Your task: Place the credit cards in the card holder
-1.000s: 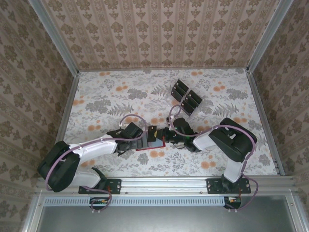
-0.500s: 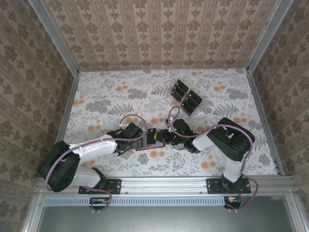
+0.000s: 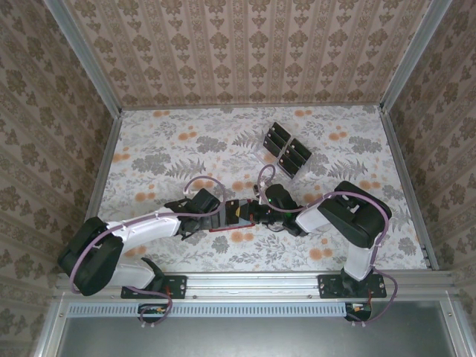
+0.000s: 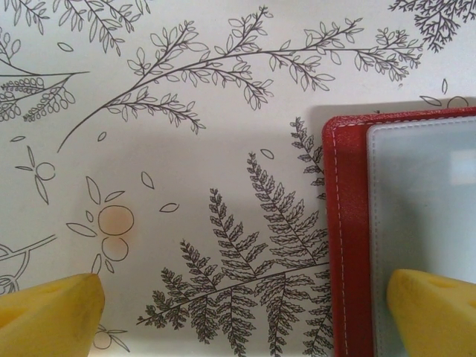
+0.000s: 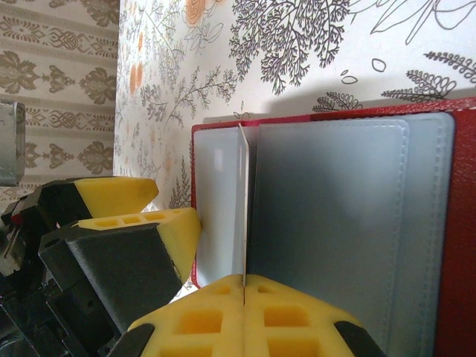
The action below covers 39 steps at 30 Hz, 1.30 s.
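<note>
- The card holder (image 5: 462, 223) was seen lying open and flat in the right wrist view. Its inside was turned up and its long axis ran left to right across the frame.
- It was placed on the floral table (image 3: 163, 149) near the front middle, between the two grippers.
- From above, the card holder (image 3: 222, 230) was covered at its ends by both grippers, and its greyish middle and near red edge could be made out between them. Its right end was cut off in the right wrist view, and only one corner (image 4: 349, 245) was caught in the left wrist view.
- A red leather-like border with pale stitching was shown, framing frosted, greyish pockets.
- A thin pale sheet (image 5: 242, 193) was seen edge-on, standing up from the pockets. Whether it was a leaf of the holder could not be told.
- The right gripper (image 5: 244, 297) was clamped tight on the lower end of that sheet.
- The left gripper (image 4: 242, 309) was spread wide, with one yellow fingertip over the frosted pocket and the other over bare table.
- The credit cards (image 3: 277, 137), small and black, were lying well apart, farther back and right of centre, set at a slant.
</note>
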Each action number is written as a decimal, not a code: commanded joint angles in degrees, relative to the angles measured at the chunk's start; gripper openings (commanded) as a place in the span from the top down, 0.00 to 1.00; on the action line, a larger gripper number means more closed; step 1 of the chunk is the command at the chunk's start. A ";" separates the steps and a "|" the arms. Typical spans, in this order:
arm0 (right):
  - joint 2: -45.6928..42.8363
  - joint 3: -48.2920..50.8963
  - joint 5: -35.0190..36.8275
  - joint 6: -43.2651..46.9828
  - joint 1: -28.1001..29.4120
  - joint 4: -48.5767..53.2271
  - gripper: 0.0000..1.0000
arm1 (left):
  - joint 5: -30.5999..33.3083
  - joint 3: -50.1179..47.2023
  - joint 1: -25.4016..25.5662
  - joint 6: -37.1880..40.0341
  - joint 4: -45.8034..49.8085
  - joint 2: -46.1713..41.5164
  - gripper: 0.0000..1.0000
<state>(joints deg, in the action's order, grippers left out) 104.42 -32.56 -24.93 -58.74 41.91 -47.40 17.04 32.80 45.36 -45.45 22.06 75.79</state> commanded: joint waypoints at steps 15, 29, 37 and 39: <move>2.92 -0.51 -4.10 -0.97 0.43 1.90 1.00 | 0.94 -1.08 0.42 -0.79 1.03 0.41 0.00; 4.49 -5.51 -5.76 0.86 0.97 9.08 1.00 | 0.15 -0.76 0.53 -0.59 -0.01 1.43 0.00; 5.37 -10.12 -6.14 2.19 2.16 16.32 1.00 | -0.08 -0.58 0.78 -0.60 -0.51 1.47 0.00; 4.34 -10.95 -5.99 3.06 2.06 18.80 0.98 | -0.16 -0.47 0.78 -0.69 -0.53 1.25 0.00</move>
<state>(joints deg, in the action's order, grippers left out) 108.60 -42.11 -30.06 -58.04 43.35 -35.57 16.99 32.64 45.74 -45.45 20.75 76.18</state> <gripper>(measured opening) 0.044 0.997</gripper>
